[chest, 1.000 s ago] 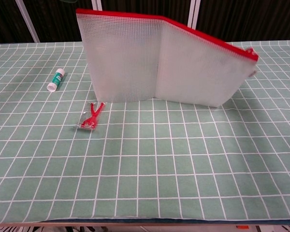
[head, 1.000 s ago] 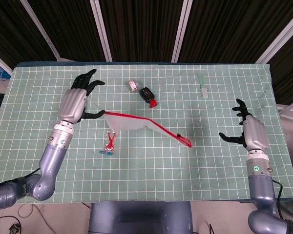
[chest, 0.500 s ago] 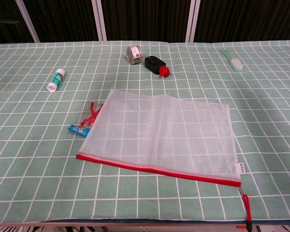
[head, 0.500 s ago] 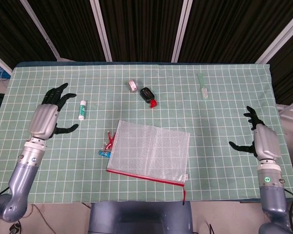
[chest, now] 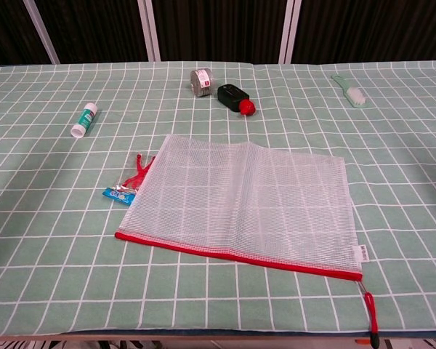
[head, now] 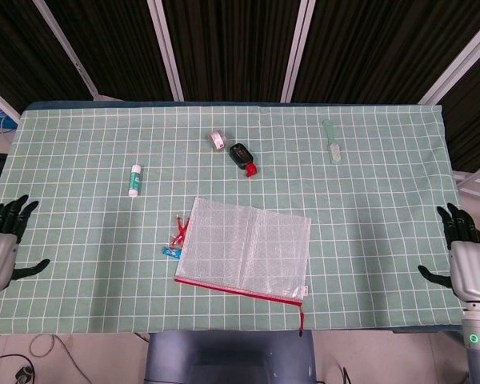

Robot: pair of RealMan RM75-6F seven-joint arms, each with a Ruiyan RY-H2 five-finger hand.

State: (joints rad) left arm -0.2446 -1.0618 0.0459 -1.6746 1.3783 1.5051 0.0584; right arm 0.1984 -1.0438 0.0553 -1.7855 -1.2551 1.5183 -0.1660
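Translucent plastic-mesh pouch (head: 244, 256); matt checked tablecloth (head: 368, 192).

A table (head: 384, 240) under a green checked cloth carries a mesh pouch (head: 244, 256) with a red zip lying flat near the front edge, a small red packet (head: 177, 236) touching its left side. Farther back lie a glue stick (head: 134, 179), a tape roll (head: 218, 141), a black bottle (head: 242, 157) with a red cap, and a pale brush (head: 331, 142).

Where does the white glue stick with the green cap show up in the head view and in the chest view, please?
Head view: the glue stick lies left of centre, up and left of the mesh pouch.
Chest view: the glue stick lies in the upper left, again up and left of the mesh pouch.
Shared landmark: the pouch's red zipper edge, nearest the robot in both.
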